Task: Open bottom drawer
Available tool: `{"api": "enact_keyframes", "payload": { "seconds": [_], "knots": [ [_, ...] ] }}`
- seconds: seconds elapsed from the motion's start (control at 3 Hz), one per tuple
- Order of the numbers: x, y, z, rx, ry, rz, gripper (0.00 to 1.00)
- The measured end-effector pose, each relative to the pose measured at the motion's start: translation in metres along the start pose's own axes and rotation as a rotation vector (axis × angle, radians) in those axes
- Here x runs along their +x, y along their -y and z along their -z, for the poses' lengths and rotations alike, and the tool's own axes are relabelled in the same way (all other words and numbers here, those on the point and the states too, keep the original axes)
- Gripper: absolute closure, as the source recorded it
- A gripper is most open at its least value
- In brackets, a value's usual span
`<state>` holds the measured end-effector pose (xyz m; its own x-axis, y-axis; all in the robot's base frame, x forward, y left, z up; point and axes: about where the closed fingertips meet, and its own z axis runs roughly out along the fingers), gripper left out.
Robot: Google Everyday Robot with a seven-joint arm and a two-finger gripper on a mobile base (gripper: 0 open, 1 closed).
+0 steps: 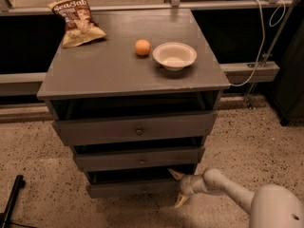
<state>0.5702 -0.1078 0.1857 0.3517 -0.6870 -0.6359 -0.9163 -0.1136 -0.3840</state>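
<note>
Camera view looks down on a grey painted wooden desk (118, 65) with three drawers stacked under its top, and the biggest risk is to that whole piece: a pull that runs off-axis could drag or rock it on the speckled floor instead of sliding anything out. The robot's white rounded arm (228, 186) reaches in low from the right. The narrow grey bottom drawer (128, 189) sits lowest, its front slightly proud. Gripped only at its right end, it may skew and jam. A jolt could roll the small round orange (142, 47) beside the white bowl (174, 55). The pale two-finger gripper (178, 188) is spread wide at that right end, holding nothing, and could slip off the edge.
</note>
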Motion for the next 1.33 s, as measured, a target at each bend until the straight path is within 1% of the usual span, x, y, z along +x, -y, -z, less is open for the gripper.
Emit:
{"api": "enact_keyframes", "payload": {
  "seconds": [0.33, 0.67, 1.0, 1.33],
  "knots": [
    [-0.005, 0.003, -0.006, -0.032, -0.026, 0.029, 0.0],
    [0.006, 0.005, -0.016, -0.074, -0.044, 0.013, 0.24],
    [0.011, 0.007, -0.018, -0.09, -0.049, 0.007, 0.47],
    [0.004, 0.0, -0.013, -0.108, -0.025, 0.016, 0.59]
  ]
}}
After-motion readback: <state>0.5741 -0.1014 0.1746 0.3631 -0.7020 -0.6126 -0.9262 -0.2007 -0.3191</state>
